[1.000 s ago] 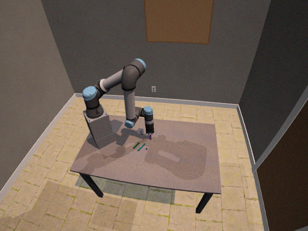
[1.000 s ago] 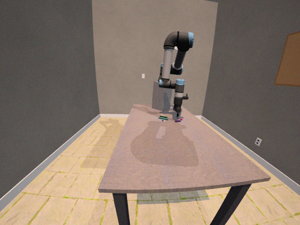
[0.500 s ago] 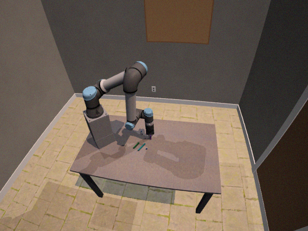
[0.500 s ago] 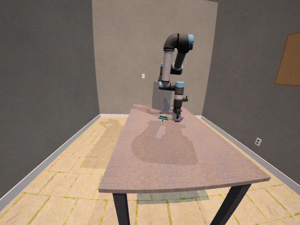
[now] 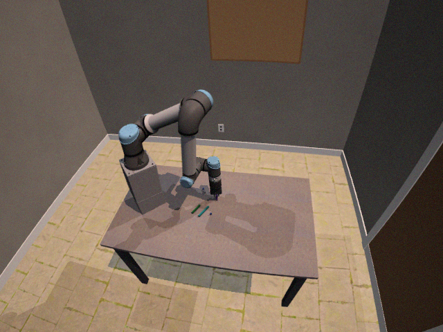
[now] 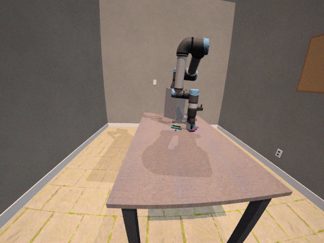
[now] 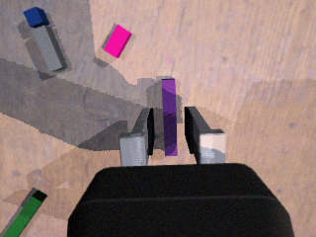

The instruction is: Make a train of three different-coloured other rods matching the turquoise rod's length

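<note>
My gripper is open and points straight down, with a finger on each side of the purple rod. A small gap shows on both sides of the rod. The purple rod lies flat on the table and sticks out beyond the fingertips. A magenta rod lies further out to the left. A grey rod has a blue piece at its far end. In the top view the gripper stands close to the table, with the green rod and the turquoise rod side by side in front of it.
A small blue rod lies just right of the turquoise rod. The green rod's end also shows at the lower left of the wrist view. The robot's grey pedestal stands at the table's back left corner.
</note>
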